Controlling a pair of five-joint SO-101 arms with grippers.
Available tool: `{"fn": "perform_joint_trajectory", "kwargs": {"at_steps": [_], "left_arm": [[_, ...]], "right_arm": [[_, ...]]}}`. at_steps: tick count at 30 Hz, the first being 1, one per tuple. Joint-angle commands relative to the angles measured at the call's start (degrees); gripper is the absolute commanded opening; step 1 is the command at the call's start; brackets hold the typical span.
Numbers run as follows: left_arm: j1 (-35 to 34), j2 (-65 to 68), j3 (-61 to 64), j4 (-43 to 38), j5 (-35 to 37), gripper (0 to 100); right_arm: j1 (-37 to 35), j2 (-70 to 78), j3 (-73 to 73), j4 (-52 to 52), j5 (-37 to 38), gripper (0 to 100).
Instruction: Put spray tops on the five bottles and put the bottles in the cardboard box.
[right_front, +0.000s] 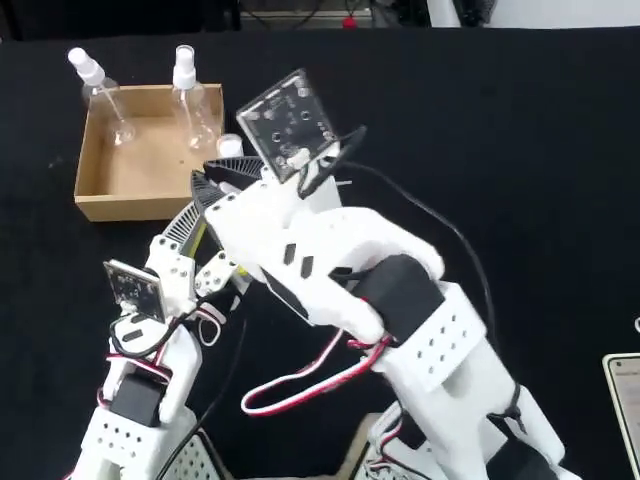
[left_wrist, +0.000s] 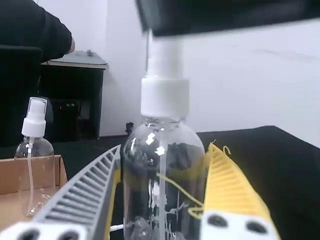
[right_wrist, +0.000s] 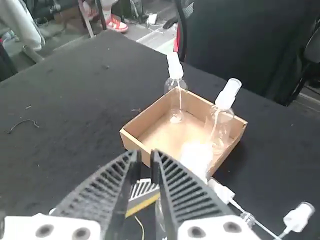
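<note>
Left gripper (left_wrist: 165, 150): pinching the bottle (left_wrist: 160, 175) upright, just beside the cardboard box (right_front: 100, 195).
Bottle: spray top (left_wrist: 165, 95) sits on its neck; seating unclear.
Right gripper (right_wrist: 144, 157): pressed nearly together, just above that top.
Risk: an off-centre push could tilt the bottle in the grip, leaving the top crooked.

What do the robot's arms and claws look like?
The left arm and right arm are chunky white plastic with black motor blocks and rows of little holes. Red, white and black wires loop off them. The left claw has one grey and one yellow ribbed finger; the right claw has dark ribbed fingers.
</note>
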Motion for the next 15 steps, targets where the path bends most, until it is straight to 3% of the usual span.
{"fn": "perform_joint_trajectory", "kwargs": {"at_steps": [1, 9, 15], "left_arm": [[-0.40, -0.26, 1.27, 0.09, -0.53, 18], [-0.92, -0.26, 1.27, 0.00, -0.53, 18], [-8.31, -0.35, 1.27, -0.09, -0.09, 18]], "right_arm": [[2.55, -1.19, -7.52, 2.64, 2.46, 3.2], [12.66, -10.77, -14.02, 16.18, 10.90, 3.4], [25.14, -15.08, 5.85, 16.62, 12.31, 3.5]]}}
